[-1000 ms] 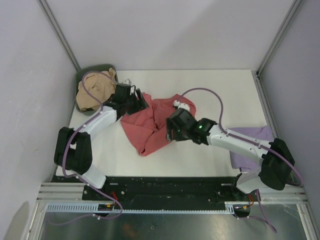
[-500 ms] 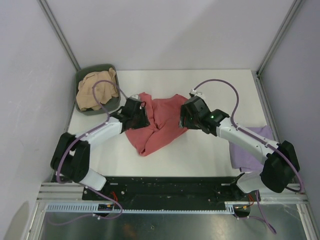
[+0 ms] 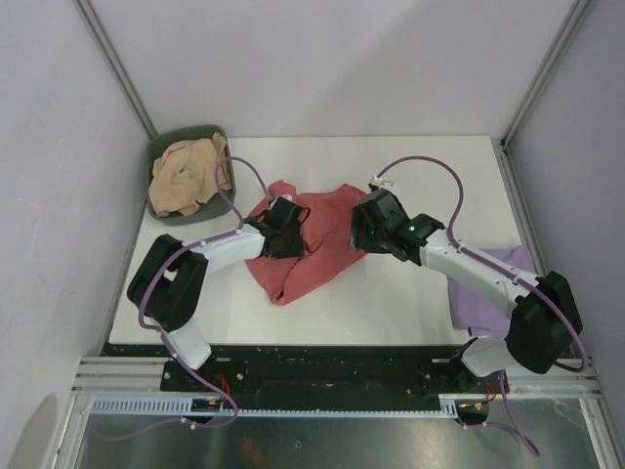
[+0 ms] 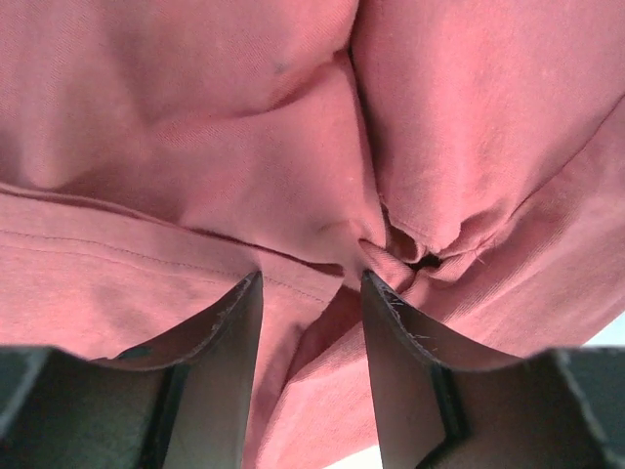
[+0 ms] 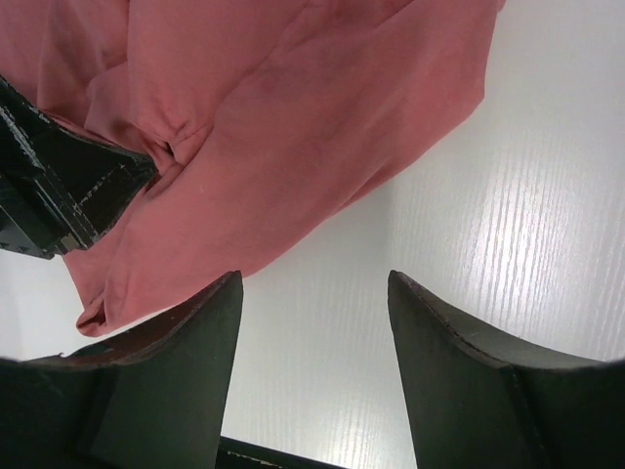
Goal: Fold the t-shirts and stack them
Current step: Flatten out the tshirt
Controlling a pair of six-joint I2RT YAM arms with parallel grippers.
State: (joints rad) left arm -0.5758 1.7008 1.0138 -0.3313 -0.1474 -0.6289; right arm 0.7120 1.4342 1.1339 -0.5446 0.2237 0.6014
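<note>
The salmon-red t-shirt (image 3: 314,244) lies crumpled in the middle of the white table (image 3: 420,176). My left gripper (image 3: 291,228) is open low over its left part; in the left wrist view its jaws (image 4: 311,278) stand apart over folds of the red cloth (image 4: 244,147). My right gripper (image 3: 359,231) is open at the shirt's right edge, above bare table (image 5: 314,278) beside the red cloth (image 5: 293,127). The pale lavender t-shirt (image 3: 473,312) lies at the right edge, partly under my right arm. The tan-beige t-shirt (image 3: 186,176) is bunched in the bin.
The dark green oval bin (image 3: 161,151) stands at the back left corner. Grey walls close in the table on three sides. A black rail (image 3: 322,360) runs along the near edge. My left gripper's black body (image 5: 59,186) shows in the right wrist view.
My left gripper has moved lower and toward the near edge over the red shirt. My right gripper pulled back off the shirt's middle to its right edge.
</note>
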